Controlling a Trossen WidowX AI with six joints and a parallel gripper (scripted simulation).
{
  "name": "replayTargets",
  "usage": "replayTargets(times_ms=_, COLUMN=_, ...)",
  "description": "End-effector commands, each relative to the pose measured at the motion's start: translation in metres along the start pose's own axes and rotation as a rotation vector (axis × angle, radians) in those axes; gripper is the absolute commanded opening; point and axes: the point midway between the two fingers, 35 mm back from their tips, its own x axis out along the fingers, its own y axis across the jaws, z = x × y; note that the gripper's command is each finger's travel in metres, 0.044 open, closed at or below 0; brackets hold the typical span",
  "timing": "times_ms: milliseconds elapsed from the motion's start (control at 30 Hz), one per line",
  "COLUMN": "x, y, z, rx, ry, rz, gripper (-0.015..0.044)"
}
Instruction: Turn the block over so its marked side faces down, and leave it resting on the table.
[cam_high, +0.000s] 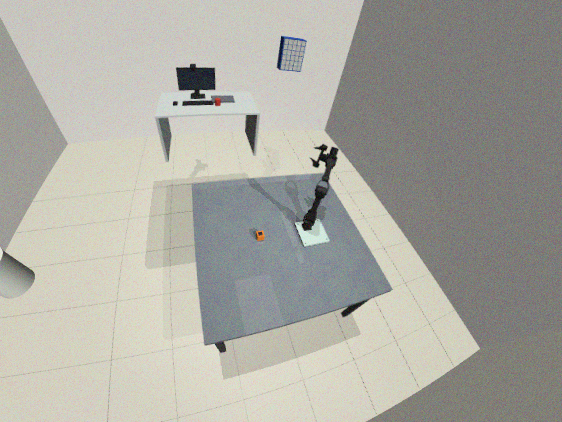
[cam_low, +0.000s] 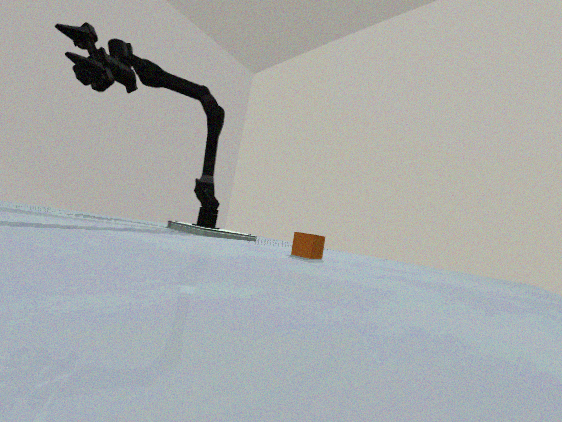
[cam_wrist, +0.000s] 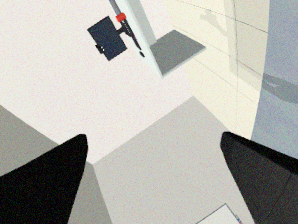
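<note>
A small orange block (cam_high: 260, 235) (cam_low: 308, 245) rests on the grey table (cam_high: 280, 290) (cam_low: 250, 340), left of the arm's base. A grey mark shows on its top face in the top view. My gripper (cam_high: 318, 153) (cam_low: 67, 44) is raised high in the air, far from the block, with the arm stretched up and back. Its fingers stand wide apart and hold nothing. In the wrist view the two dark fingers frame the room's walls and floor (cam_wrist: 149, 163); the block is not in that view.
The arm stands on a white base plate (cam_high: 312, 233) (cam_low: 212, 231) on the table. A white desk (cam_high: 206, 112) (cam_wrist: 133, 10) with a monitor (cam_high: 195, 80) stands by the far wall. A blue gridded panel (cam_high: 291, 54) hangs on the wall.
</note>
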Motion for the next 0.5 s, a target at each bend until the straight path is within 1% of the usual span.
replayTargets(times_ms=0, x=0.002, y=-0.001, z=-0.001, rx=-0.004, ry=0.002, rz=-0.005, gripper=0.0426)
replayTargets(times_ms=33, x=0.009, y=-0.005, z=-0.005, rx=-0.018, ry=0.008, rz=-0.018, gripper=0.044)
replayTargets(times_ms=233, x=0.081, y=-0.059, z=-0.056, rx=-0.198, ry=0.092, rz=-0.187, gripper=0.044)
replayTargets(times_ms=367, x=0.117, y=-0.102, z=-0.097, rx=-0.328, ry=0.169, rz=-0.303, gripper=0.044)
replayTargets(times_ms=467, x=0.137, y=-0.138, z=-0.129, rx=-0.43, ry=0.242, rz=-0.391, gripper=0.044)
